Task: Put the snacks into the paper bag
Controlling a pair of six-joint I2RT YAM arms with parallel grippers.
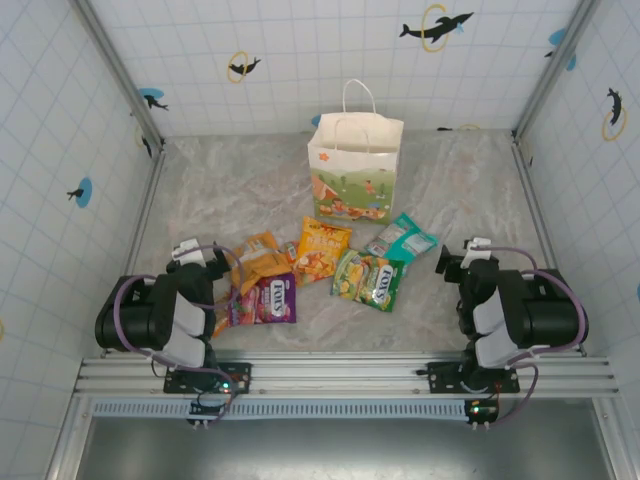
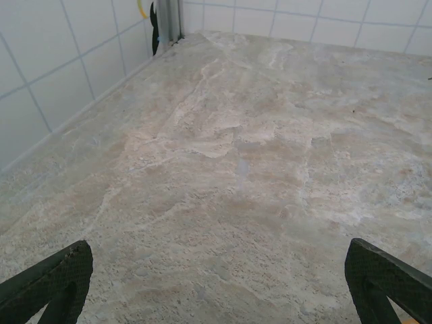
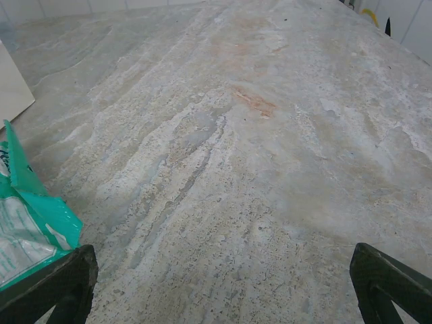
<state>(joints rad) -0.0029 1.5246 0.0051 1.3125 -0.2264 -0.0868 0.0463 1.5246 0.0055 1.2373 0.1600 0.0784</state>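
The paper bag [image 1: 355, 165] stands upright and open-mouthed on the marbled table [image 1: 220, 190], its 2 loop handles raised, toward 12 o'clock from the snacks and well apart from both arms; none of the snacks is inside it that can be seen. At least 6 packets lie flat in a loose cluster at the table's middle, among them the orange packet [image 1: 322, 250] nearest the bag's foot; the teal packet [image 1: 400, 240] at its 3 o'clock; the green packet [image 1: 368, 280] at 5 o'clock, just beside the teal one; the yellow packet [image 1: 260, 262] at 9 o'clock; the purple packet [image 1: 268, 300] at 7 o'clock, touching the yellow one. The left gripper [image 1: 205, 262] sits at 9 o'clock of the cluster, just beside the yellow packet; in the left wrist view its fingers [image 2: 67, 270] are spread wide over bare table, holding nothing. The right gripper [image 1: 452, 266] sits at 3 o'clock, near the teal packet; its fingers [image 3: 378, 277] are likewise wide apart and empty, with the teal packet [image 3: 27, 223] at the left finger's 11 o'clock.
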